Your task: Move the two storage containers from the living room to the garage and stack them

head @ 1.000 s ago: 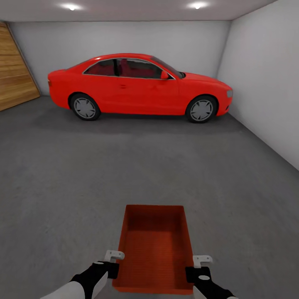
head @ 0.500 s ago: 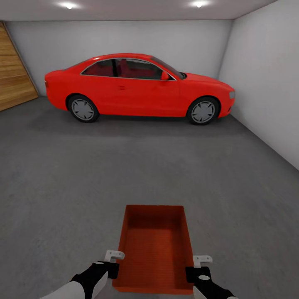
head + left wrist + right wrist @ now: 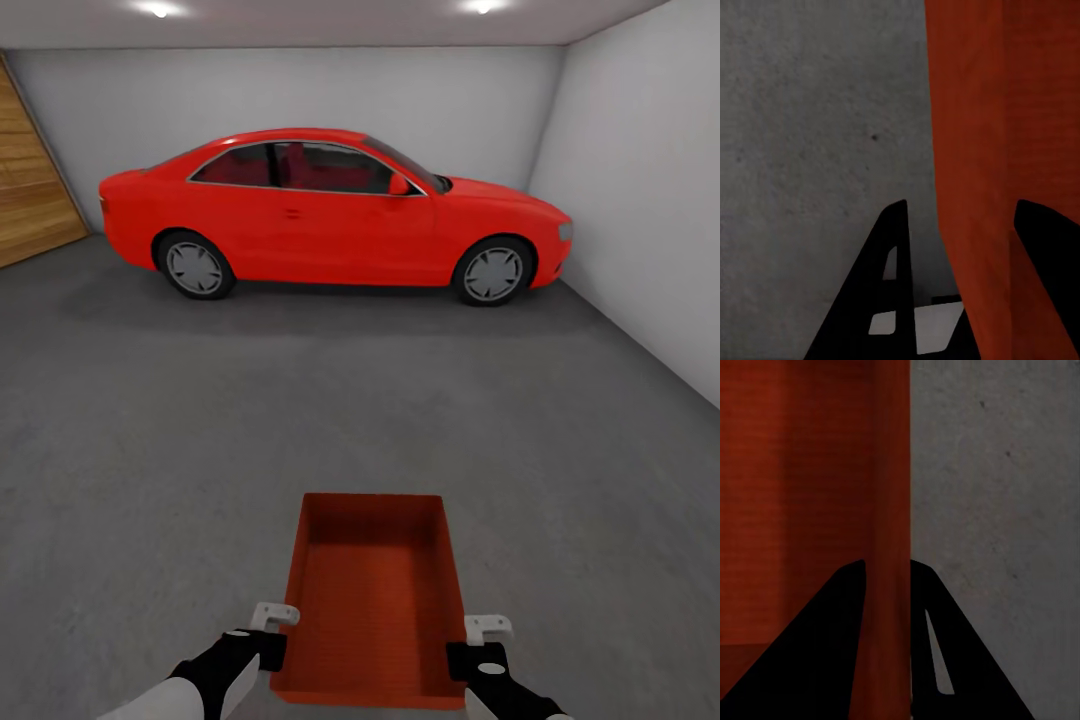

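— Where is the bin?

— I carry one storage container [image 3: 375, 598] in front of me, held level above the dark grey floor [image 3: 150, 450] of the garage. It is orange-red, open-topped, its long axis running away from me. Nothing lies inside it.

— And your grips?

— My left gripper [image 3: 272, 632] pinches the left side wall near the close corner; from the left wrist, one dark finger [image 3: 889, 289] sits outside the wall and the other inside, the orange wall [image 3: 982, 180] between them. My right gripper [image 3: 478, 645] does the same on the right wall — fingers [image 3: 817, 652] either side of the thin wall [image 3: 891, 510], clamped onto it.

— What's ahead?

— A red car [image 3: 330, 215] parked broadside at the far end, nose to the right, close to the pale grey back wall [image 3: 300, 95]. A wood-plank panel [image 3: 30, 190] stands at the far left. The right wall [image 3: 650, 200] runs alongside — plain, pale. Two ceiling lights [image 3: 160, 10] glow overhead. Open concrete lies between the container and the car.
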